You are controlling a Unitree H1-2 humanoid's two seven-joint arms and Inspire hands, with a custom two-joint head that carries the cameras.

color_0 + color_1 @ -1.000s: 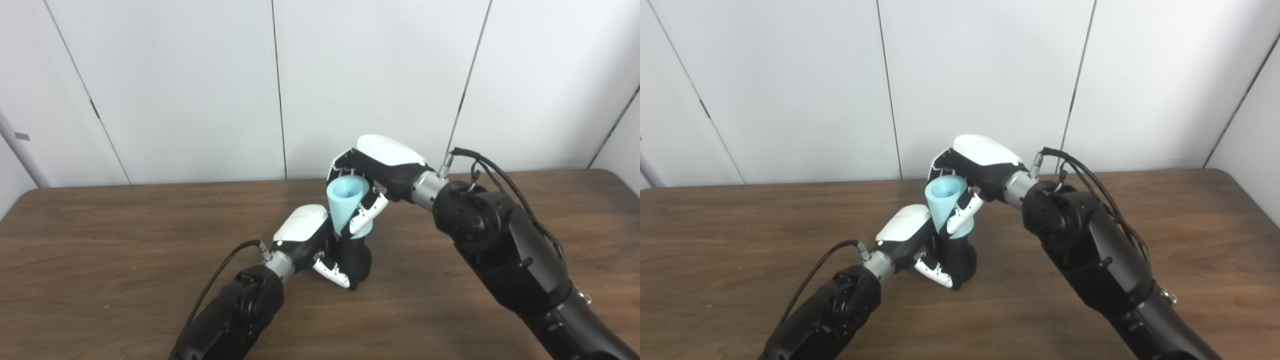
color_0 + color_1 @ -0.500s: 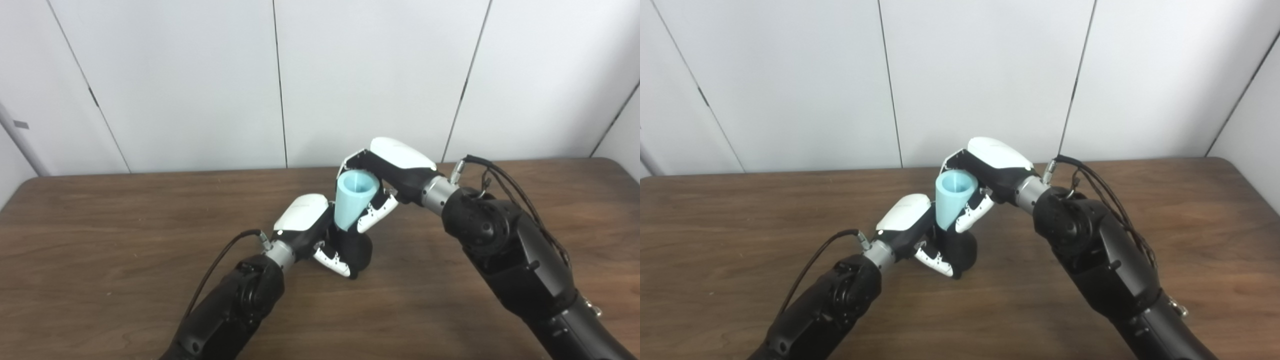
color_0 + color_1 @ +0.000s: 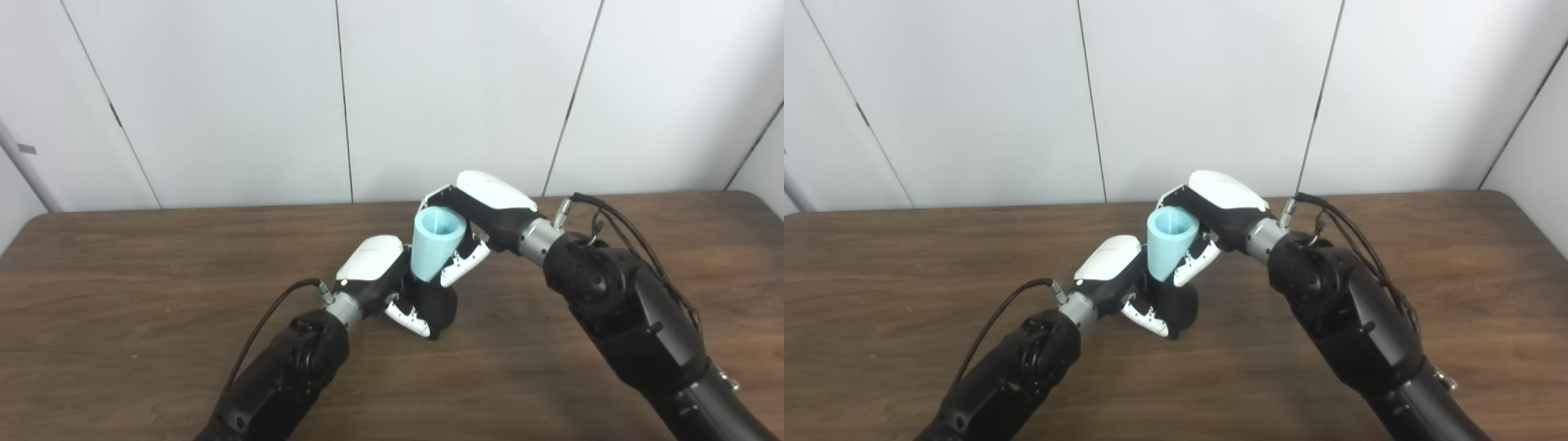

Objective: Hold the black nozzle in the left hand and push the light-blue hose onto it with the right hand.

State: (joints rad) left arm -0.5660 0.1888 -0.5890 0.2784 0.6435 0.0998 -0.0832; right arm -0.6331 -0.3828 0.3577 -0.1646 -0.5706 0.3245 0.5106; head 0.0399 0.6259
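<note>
My left hand [image 3: 383, 282] is shut on the black nozzle [image 3: 436, 304], which stands upright on the table near its middle. My right hand [image 3: 478, 214] is shut on the light-blue hose [image 3: 433, 242], a short flared tube with its wide open end up. The hose's narrow lower end sits on top of the nozzle. Both also show in the right eye view, the nozzle [image 3: 1176, 306] under the hose [image 3: 1168, 239]. The joint between hose and nozzle is partly hidden by the fingers.
The brown wooden table [image 3: 122, 294] spreads to both sides of the hands. A white panelled wall [image 3: 245, 92] stands behind its far edge. Black cables run along my right forearm [image 3: 618, 220].
The camera has tilted a little. My right hand has lowered the hose further onto the nozzle, so less light blue shows below the fingers. The left hand keeps its hold.
</note>
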